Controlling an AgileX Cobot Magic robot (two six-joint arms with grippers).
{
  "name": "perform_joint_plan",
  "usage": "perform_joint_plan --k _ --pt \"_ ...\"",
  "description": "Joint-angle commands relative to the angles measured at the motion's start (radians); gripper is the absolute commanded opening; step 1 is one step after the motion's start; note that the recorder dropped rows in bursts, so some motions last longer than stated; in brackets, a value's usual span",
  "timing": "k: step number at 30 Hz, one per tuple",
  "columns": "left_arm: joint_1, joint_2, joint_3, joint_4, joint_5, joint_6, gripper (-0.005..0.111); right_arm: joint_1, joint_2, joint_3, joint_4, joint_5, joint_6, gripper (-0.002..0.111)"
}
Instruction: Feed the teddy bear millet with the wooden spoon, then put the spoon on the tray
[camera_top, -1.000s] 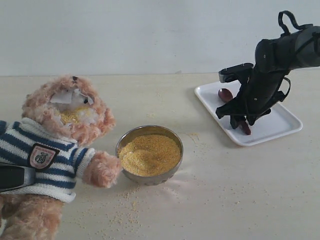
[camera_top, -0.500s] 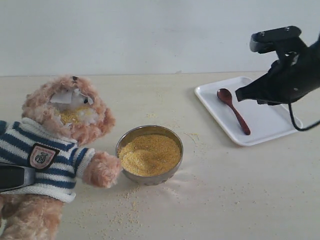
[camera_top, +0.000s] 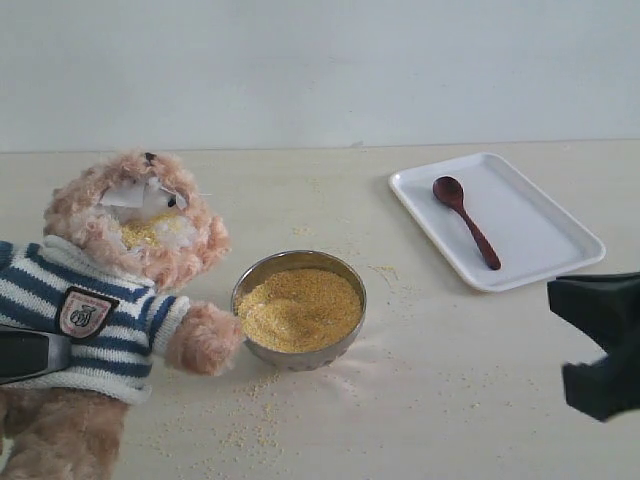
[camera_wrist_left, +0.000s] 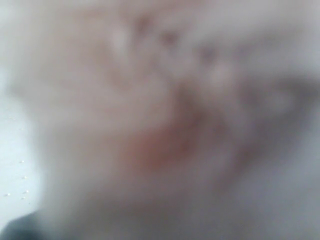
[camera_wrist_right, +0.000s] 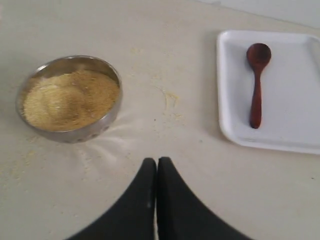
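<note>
Exterior view evidence places the wooden spoon flat inside the tray, bowl end toward the far side and handle angled toward the near rim, touched by neither arm. The same arrangement is confirmed in the right wrist view, where the wooden spoon is seen lying on the tray, well apart from the right gripper. Its two dark fingers are pressed together with no gap and nothing is held between them. In the exterior view the right gripper is seen only as a dark blurred shape at the frame edge, nearer the camera than the tray. The teddy bear is propped beside the metal bowl, one paw touching its wall, and yellow grains are visible on the white muzzle. The millet fills the bowl, and loose specks are scattered over the table. A grey part of the left gripper is seen against the bear's striped sweater; the left wrist view is filled with unfocused fur, so whether it is clamped or released cannot be told. Both steps are judged done: feeding, then placing the spoon. Little more is called for next than parking the right arm clear of the tray without disturbing the spoon.
</note>
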Motion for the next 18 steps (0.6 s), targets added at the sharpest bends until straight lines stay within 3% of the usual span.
perform_joint_plan --k 1,8,18 --pt "0.0 -0.008 0.002 -0.022 0.015 0.004 0.005 0.045 -0.196 0.059 -0.001 0.011 0.054 0.0" --pt "0.0 -0.008 0.002 -0.022 0.015 0.004 0.005 0.043 -0.376 0.061 -0.001 0.018 0.054 0.0" --pt "0.0 -0.008 0.002 -0.022 0.015 0.004 0.005 0.015 -0.454 0.097 -0.011 0.003 0.019 0.0"
